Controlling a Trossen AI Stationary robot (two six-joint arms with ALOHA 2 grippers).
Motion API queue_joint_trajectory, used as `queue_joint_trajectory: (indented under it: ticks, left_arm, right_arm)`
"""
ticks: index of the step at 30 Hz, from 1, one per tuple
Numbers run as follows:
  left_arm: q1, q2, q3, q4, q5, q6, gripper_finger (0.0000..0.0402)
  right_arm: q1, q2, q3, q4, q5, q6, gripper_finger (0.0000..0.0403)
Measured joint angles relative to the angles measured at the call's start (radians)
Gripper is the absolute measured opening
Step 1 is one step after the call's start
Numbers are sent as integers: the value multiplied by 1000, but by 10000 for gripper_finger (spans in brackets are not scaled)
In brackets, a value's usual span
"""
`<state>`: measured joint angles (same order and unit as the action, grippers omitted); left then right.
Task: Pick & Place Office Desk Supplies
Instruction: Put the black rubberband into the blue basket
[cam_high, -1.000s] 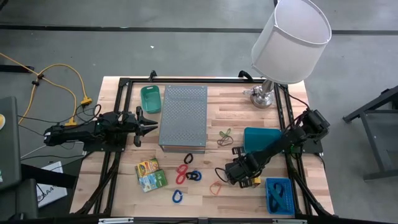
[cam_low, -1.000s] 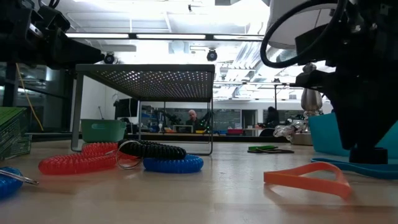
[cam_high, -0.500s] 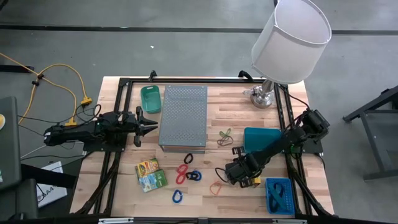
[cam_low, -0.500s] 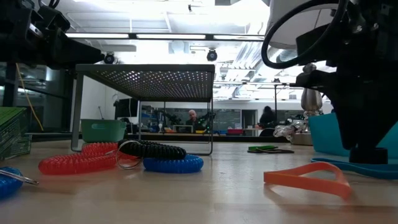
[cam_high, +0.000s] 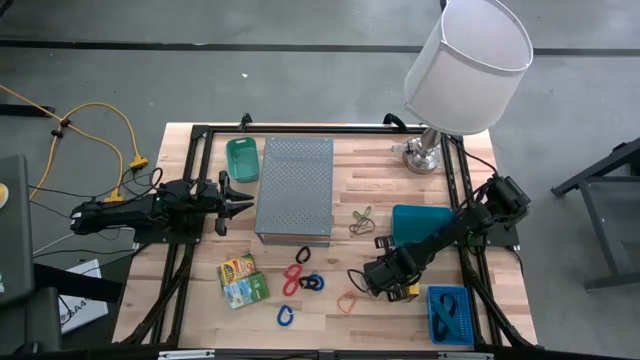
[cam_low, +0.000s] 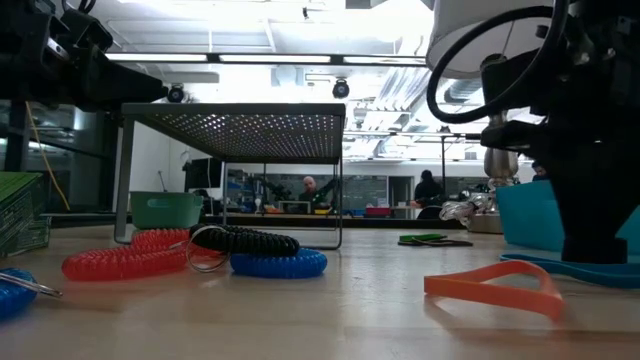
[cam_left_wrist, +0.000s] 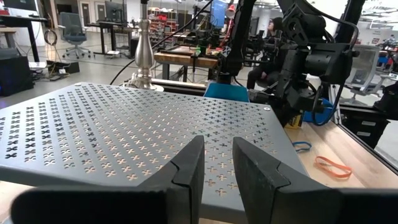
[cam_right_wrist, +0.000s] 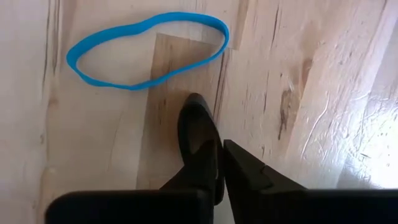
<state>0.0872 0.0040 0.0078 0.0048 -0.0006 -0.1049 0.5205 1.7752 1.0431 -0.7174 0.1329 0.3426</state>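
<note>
My right gripper (cam_right_wrist: 212, 123) (cam_high: 373, 282) points down over the bare wood near the table's front right, shut, with a black band between its fingers. A blue rubber band (cam_right_wrist: 147, 51) lies flat on the table just beyond its fingertips. An orange band (cam_high: 348, 300) (cam_low: 495, 289) lies nearby. Red (cam_high: 293, 277), black and blue coil clips (cam_high: 311, 283) and two yellow-green packets (cam_high: 241, 280) lie at the front middle. My left gripper (cam_left_wrist: 217, 147) (cam_high: 244, 195) waits level at the left, open, facing the grey perforated box (cam_high: 294, 188).
A teal bin (cam_high: 420, 222) stands just behind the right arm and a blue basket (cam_high: 449, 312) at the front right corner. A green bin (cam_high: 241, 158) sits beside the box. The white-shaded lamp (cam_high: 466, 62) stands at the far right. Green and brown bands (cam_high: 361, 220) lie mid-table.
In the low view the right arm's black cable loop has shifted a little sideways; the hand itself has stayed over the same spot. Nothing on the table has moved.
</note>
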Motion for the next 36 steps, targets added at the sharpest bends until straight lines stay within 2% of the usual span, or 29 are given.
queue_joint_trajectory:
  ticks: [12,21,26,29,36]
  left_arm:
    - [0,0,0,0,0,0,79]
    - [0,0,0,0,0,0,79]
    - [0,0,0,0,0,0,79]
    - [0,0,0,0,0,0,79]
    - [0,0,0,0,0,0,79]
  right_arm:
    - [-2,-3,1,-1,2,3,3]
    - [-20,-113,31,4,-1,-1,2]
    - [-19,-123,32,12,-5,2,2]
    - [-19,-125,32,17,-25,4,2]
    - [28,-130,32,29,-144,11,2]
